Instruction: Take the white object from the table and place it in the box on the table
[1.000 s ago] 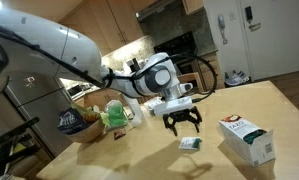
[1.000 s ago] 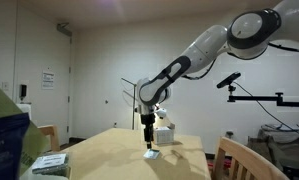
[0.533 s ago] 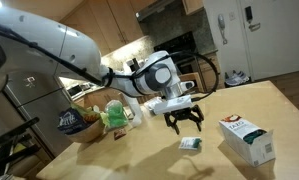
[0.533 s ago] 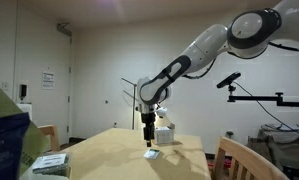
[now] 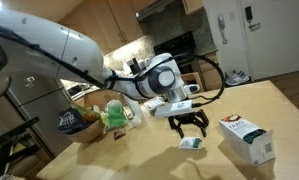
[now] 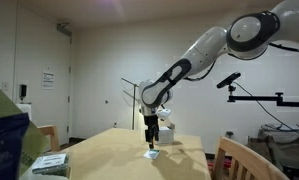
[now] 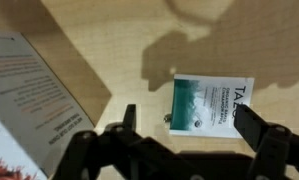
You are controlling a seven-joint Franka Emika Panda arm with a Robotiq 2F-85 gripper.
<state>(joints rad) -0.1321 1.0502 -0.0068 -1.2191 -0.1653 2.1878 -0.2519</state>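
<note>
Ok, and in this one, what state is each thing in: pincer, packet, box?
Pincer: open, poised over the packet, holding nothing.
Packet: lying flat on the table, print side up, not gripped.
Box: lying on the table, apart from the packet; whether it is open or closed cannot be told.
</note>
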